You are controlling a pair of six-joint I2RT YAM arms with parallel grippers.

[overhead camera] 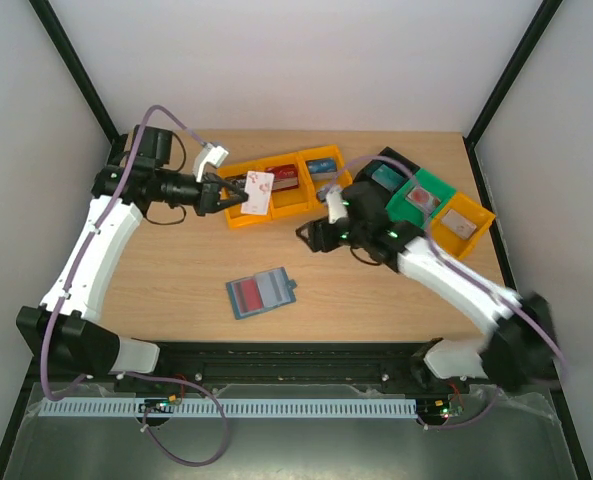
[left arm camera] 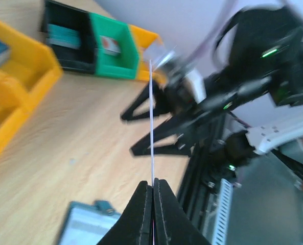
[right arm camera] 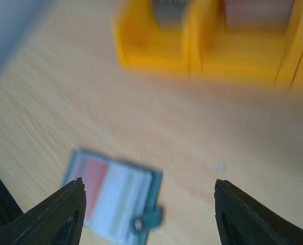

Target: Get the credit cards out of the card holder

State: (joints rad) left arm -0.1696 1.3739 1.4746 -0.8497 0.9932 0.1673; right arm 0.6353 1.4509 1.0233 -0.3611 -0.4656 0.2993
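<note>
The left gripper [overhead camera: 238,192] has its fingertips pressed together on one edge of a white credit card [overhead camera: 259,193] with red markings. In the top view the card overlaps the yellow bins [overhead camera: 238,219] at the back of the table [overhead camera: 176,280]. From the left wrist it shows only as a thin line rising out of the closed tips.

The right gripper [right arm camera: 148,186] is spread, with nothing between its fingers, above bare wood behind and to the right of the card holder [overhead camera: 261,293]. The holder lies open and flat on the wood, well apart from the bins, with a reddish card [overhead camera: 247,293] in one sleeve (the other sleeve is too pale to read).

The pinch is thin and at the very edge, so a quick swing could pivot the card or let it slip beside a bin. Nothing pins the holder either, so tugging at the next card may drag the whole booklet instead of freeing it.
</note>
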